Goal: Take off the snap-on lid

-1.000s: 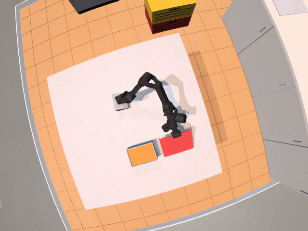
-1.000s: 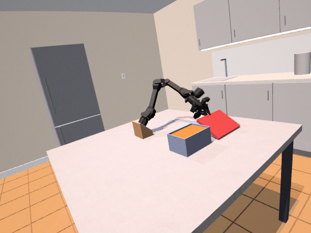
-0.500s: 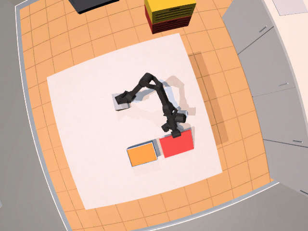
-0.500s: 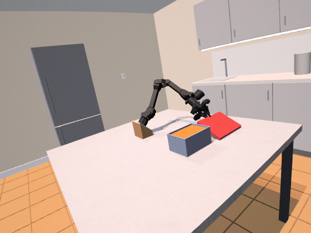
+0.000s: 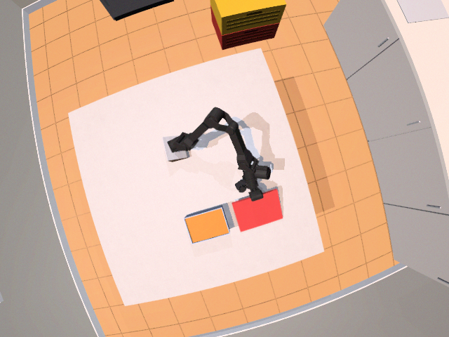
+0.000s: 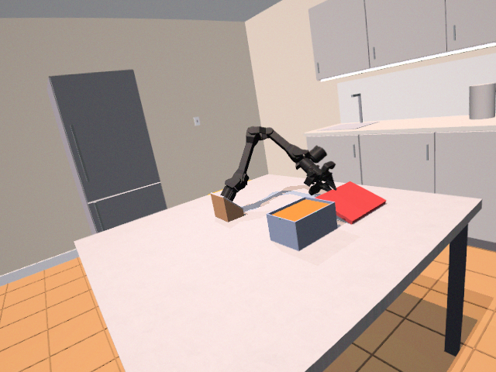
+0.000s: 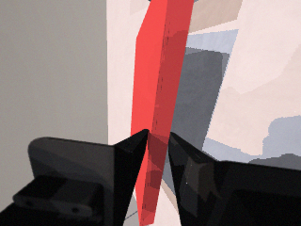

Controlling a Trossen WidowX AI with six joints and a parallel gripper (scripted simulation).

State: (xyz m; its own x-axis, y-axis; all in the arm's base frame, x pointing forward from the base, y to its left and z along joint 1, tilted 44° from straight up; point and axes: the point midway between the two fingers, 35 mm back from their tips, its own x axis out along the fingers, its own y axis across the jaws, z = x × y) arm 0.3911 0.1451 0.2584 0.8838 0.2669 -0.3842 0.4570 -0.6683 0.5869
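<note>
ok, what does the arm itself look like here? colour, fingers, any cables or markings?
The arm is matte dark grey to black throughout, built of blocky links with rounded joints. The gripper has two black wedge-shaped fingers tapering to points. A dark cylinder sits near the wrist. No cables or markings are visible.

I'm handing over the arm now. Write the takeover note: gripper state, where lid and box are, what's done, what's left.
Gripper: shut on the red lid's edge.
Lid: off the box, red face up, beside it on the table, tilted, held edge raised.
Box: open, orange inside showing, upright.
Done: lid removed.
Left: lower the held edge flat, release, withdraw.
</note>
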